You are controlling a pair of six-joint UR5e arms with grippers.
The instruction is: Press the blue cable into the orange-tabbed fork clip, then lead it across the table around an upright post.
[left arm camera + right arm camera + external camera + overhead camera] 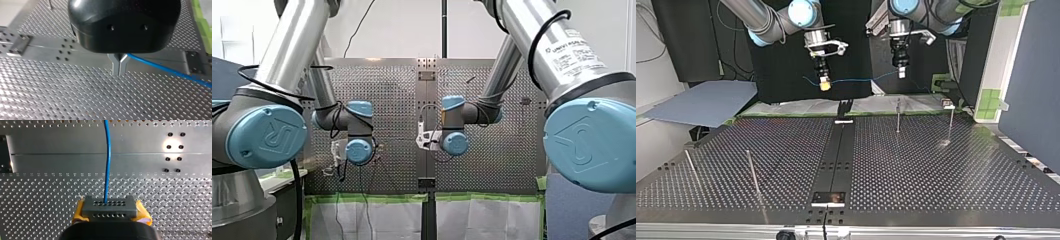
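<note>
A blue cable (pixel 861 80) stretches through the air above the counter (pixel 916 165), held between both arms. My left jaws are clenched on it; my right jaws grip it too, well apart. Thin posts (pixel 898 115) stand on the counter.

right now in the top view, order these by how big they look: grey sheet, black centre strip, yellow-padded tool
1. grey sheet and black centre strip: alike in area, not ranked; the strip runs toward the camera, which inflates it.
2. my right tool: clearly smallest, though far from the camera.
</note>
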